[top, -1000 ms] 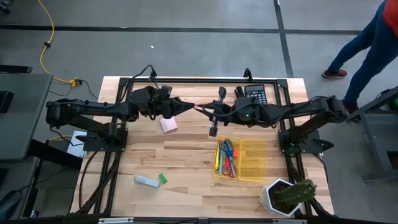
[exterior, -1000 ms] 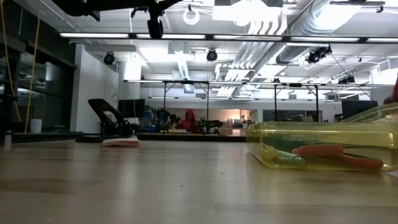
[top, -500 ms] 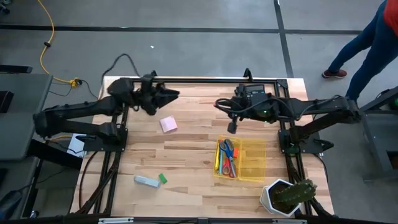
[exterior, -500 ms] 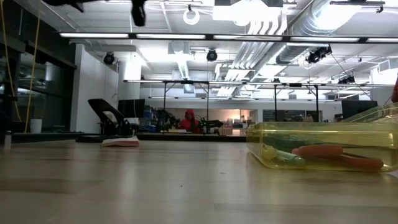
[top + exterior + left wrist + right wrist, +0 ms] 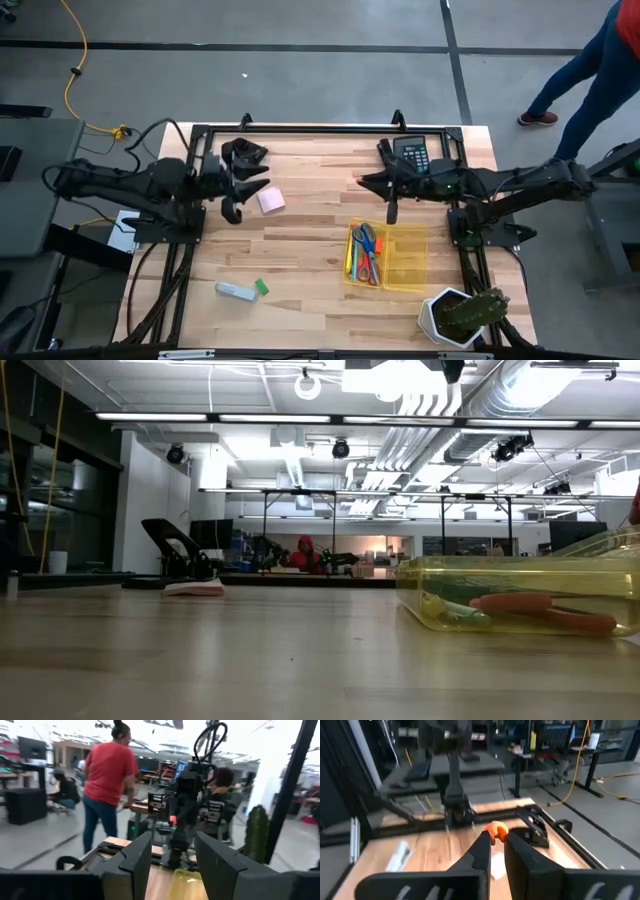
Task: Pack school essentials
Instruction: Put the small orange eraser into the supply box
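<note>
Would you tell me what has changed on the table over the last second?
The two hands, which met over the far middle of the table, have drawn apart: the left hand, open, pulled back to its side, and the right hand retreated to its own, shut on a small orange item. The pink pad, yellow tray and potted cactus stayed put.
</note>
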{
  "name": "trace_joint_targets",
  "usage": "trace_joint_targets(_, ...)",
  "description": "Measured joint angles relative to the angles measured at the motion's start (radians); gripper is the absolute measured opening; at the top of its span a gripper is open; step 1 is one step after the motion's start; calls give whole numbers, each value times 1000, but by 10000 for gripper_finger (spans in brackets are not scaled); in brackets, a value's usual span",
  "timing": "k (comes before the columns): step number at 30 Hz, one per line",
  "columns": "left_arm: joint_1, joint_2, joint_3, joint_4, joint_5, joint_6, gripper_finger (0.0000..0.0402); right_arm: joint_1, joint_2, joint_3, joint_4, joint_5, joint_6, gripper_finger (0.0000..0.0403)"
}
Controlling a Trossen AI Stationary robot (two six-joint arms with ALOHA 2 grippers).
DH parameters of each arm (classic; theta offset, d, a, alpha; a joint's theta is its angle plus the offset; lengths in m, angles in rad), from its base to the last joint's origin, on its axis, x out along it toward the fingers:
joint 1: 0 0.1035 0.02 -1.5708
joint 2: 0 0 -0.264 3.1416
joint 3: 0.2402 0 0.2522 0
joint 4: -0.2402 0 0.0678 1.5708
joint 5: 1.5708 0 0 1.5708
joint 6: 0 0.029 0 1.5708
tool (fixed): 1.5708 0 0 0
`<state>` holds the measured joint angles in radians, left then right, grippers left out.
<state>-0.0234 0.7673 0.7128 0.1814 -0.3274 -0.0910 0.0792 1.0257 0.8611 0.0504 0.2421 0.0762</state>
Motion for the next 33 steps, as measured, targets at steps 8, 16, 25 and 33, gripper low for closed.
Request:
trace_joint_targets(8,-43,7,0,-3,-112,35,138,0,18,44,-158,-15,30,18)
trace_joint_targets(16,-43,7,0,-6,-107,34,138,0,204,106,-592,-220,134,18)
trace_joint_targets(25,-43,7,0,-31,-127,32,138,28,488,106,-791,-270,151,18)
trace_joint_targets(33,-43,6,0,-29,-129,32,138,21,623,106,-802,-273,150,21)
